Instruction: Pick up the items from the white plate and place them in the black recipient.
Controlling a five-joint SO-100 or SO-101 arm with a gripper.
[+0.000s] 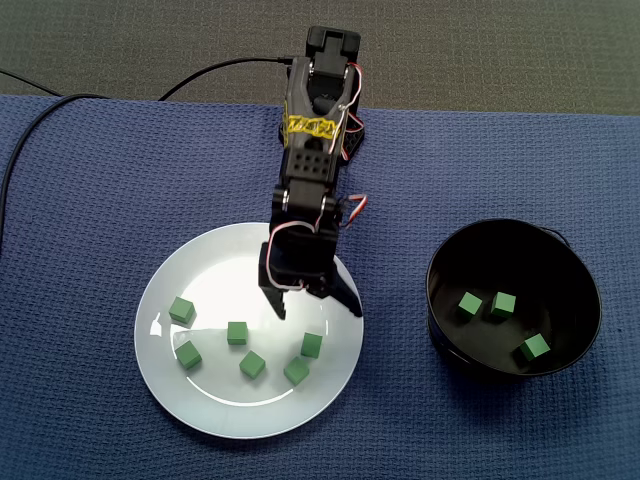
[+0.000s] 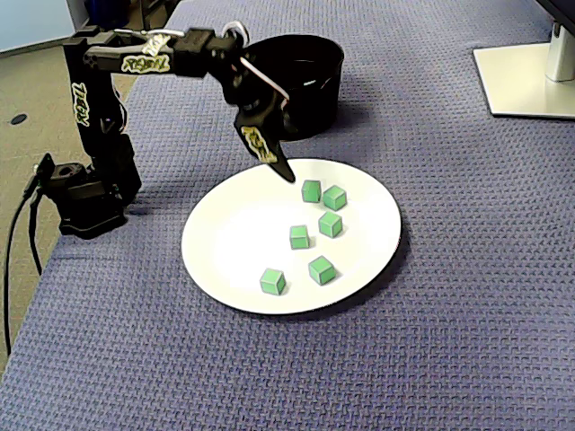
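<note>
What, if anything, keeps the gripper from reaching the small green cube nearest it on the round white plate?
Probably nothing, so likely yes: the gripper hangs open over the round white plate, and the small green cube lies uncovered just beyond its fingertips, though a neighbouring green cube sits close.

Soft, even room light over my workspace; both views come out slightly grainy.
In a fixed view the white plate [image 1: 165, 385] carries a bright glare patch in its upper half and small glints near its left rim, while my tool [image 1: 318, 313] reads as a nearly flat black shape with little detail. The black recipient [image 1: 585, 300] shows only a faint sheen on its inner wall. In a fixed view the white plate [image 2: 225, 256] is almost washed out and throws a soft shadow onto the blue cloth [image 2: 431, 296] along its lower right edge, so light falls from the upper left of the frame. The weave looks softer toward the top.
</note>
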